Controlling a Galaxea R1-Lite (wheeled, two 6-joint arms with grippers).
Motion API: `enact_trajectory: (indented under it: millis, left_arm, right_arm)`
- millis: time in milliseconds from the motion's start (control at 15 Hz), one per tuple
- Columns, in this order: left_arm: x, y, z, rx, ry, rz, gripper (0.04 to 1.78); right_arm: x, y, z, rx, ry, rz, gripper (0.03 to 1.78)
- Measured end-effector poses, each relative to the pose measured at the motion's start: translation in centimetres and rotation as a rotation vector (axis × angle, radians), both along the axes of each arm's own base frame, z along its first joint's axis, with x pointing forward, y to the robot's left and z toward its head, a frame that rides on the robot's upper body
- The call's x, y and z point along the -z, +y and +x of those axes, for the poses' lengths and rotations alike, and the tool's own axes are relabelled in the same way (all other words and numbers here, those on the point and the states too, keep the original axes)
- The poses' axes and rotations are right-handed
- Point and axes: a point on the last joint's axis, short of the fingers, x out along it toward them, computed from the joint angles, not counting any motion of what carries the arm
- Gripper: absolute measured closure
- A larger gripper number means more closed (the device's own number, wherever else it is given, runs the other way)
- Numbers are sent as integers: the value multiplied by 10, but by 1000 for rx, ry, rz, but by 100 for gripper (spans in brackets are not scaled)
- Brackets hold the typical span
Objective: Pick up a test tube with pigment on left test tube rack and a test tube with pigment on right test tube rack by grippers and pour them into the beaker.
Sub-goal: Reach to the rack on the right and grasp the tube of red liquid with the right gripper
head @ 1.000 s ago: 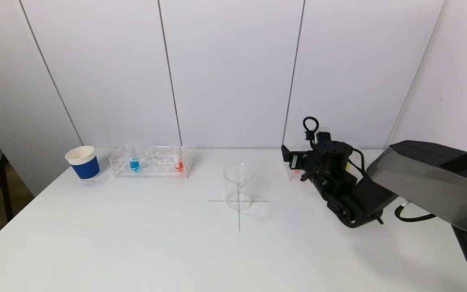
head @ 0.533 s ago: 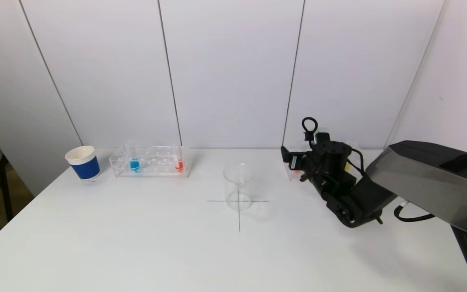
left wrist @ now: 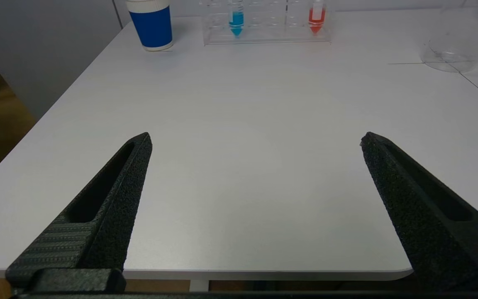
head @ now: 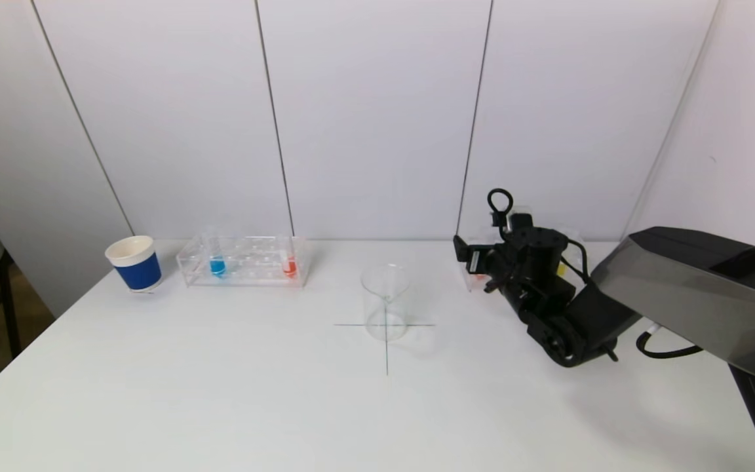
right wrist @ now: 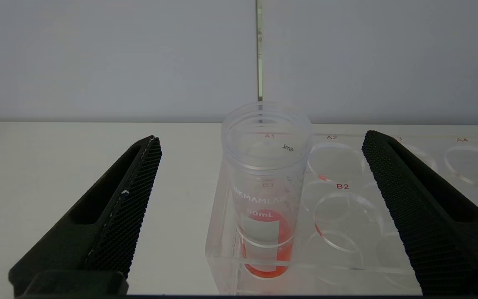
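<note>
My right gripper (right wrist: 259, 141), spread wide, faces the upright red tube (right wrist: 266, 191) dead ahead in the right rack (right wrist: 347, 265); standoff looks short, I think.

The beaker (head: 385, 303) stands between the left rack (head: 244, 261) and right rack (right wrist: 347, 207).

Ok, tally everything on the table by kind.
Test tubes with pigment: 4 (blue tube, left red tube, right red tube, yellow tube)
Racks: 2 (left rack, right rack)
Beaker: 1
Paper cup: 1
Total: 8
</note>
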Motion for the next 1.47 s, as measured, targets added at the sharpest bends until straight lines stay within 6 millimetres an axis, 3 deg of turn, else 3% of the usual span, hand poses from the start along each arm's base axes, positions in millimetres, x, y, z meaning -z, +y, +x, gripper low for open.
enact_trajectory:
  millis: [600, 733, 933, 1200, 1267, 1467]
  left_arm:
    - [0, 0, 0, 0, 0, 0, 6]
    - [0, 0, 0, 0, 0, 0, 6]
    - [0, 0, 0, 0, 0, 0, 6]
    - [0, 0, 0, 0, 0, 0, 6]
    - [0, 0, 0, 0, 0, 0, 6]
    - [0, 0, 0, 0, 0, -1, 6]
  right_arm:
    - [0, 0, 1, 1, -1, -1, 5]
    - [0, 1, 1, 0, -1, -2, 13]
    - [0, 1, 1, 0, -1, -1, 46]
    - [0, 1, 1, -1, -1, -1, 117]
    - [0, 1, 1, 0, -1, -1, 128]
    - [0, 1, 1, -1, -1, -1, 132]
